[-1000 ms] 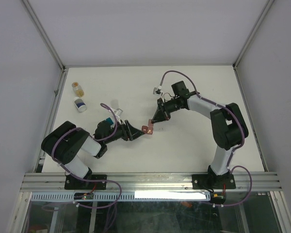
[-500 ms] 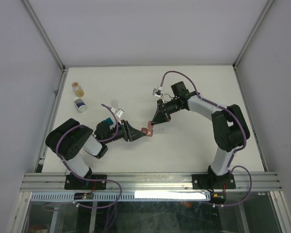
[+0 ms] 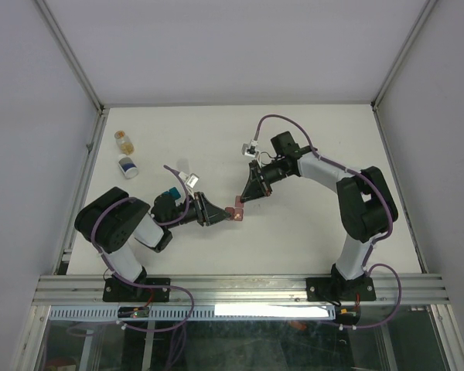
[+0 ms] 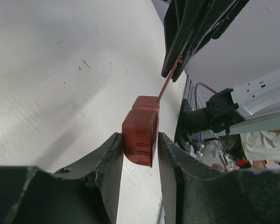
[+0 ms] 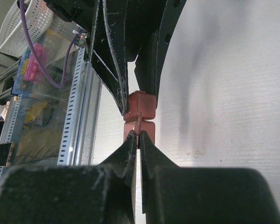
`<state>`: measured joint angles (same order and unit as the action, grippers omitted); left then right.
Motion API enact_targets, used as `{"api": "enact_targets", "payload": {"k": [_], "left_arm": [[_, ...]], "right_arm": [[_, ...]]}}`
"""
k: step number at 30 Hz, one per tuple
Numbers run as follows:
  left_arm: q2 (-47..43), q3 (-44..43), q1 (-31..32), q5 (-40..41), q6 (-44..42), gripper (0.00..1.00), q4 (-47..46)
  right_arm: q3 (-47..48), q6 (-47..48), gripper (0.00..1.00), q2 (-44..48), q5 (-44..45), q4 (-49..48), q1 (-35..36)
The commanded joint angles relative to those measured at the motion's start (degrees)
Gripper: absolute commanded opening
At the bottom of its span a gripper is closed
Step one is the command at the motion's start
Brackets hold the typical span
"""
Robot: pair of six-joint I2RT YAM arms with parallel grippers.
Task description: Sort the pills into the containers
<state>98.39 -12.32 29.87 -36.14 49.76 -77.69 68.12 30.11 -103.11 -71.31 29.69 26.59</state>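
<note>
Showing at mid-table, toward the near edge: tiny dark red two-compartment plastic box [image 4: 141, 135], squeezed between the jaws of the left gripper [image 4: 138, 140]. Pinched on its thin lid flap [image 4: 168, 80], clear only from the wrists: right gripper [image 5: 136, 139], jaws together. Seen only from above: tiny teal plastic box [image 3: 168, 193] beside the left arm.

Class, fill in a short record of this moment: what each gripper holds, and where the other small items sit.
left gripper: shut on the body of the dark red container
right gripper: shut on that container's thin lid flap
teal container: beside the left arm, not gripped
white bottle: far left of the table
amber vial: just beyond the bottle
</note>
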Motion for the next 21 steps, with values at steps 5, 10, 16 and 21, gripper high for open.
{"api": "enact_targets", "payload": {"k": [5, 10, 16, 21], "left_arm": [[0.36, -1.72, -0.6, -2.21, 0.85, 0.23, -6.78], [0.25, -1.92, -0.62, -2.8, 0.95, 0.09, -6.67], [0.32, -1.75, -0.6, -2.52, 1.11, 0.0, -7.38], [0.09, -1.74, -0.6, -1.18, 1.09, 0.0, -7.48]], "right_arm": [[1.18, 2.01, 0.01, 3.6, -2.67, 0.7, 0.75], [1.37, 1.97, 0.02, 3.75, -2.77, 0.96, 0.92], [1.85, 2.27, 0.14, 4.26, -2.61, 2.16, 1.13], [2.31, 7.78, 0.31, 6.08, -2.28, 7.8, 2.97]]}}
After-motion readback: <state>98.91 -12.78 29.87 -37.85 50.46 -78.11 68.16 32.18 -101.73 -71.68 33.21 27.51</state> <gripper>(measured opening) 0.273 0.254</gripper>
